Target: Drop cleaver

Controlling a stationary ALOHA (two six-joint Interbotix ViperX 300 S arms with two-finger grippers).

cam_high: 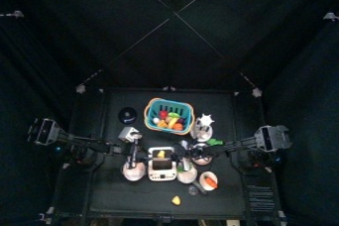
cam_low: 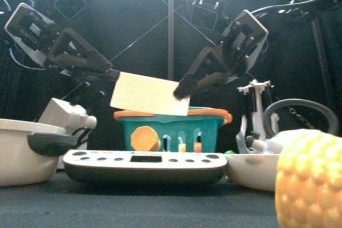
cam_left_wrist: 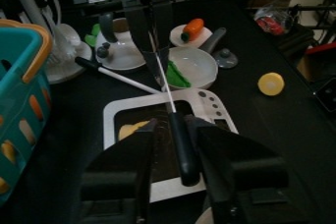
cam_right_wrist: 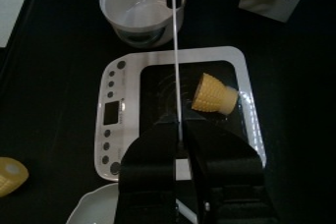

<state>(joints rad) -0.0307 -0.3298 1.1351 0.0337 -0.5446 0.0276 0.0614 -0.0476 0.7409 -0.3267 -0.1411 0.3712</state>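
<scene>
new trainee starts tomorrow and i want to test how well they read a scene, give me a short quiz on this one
1. True or false: the cleaver lies flat inside the basket.
2. What sits on the white scale?
A. a yellow piece of food
B. a red tomato
C. nothing
3. Fill in: the basket's wall is coloured ___.

Key:
1. False. It is held up in the air, above the scale.
2. A
3. teal
</scene>
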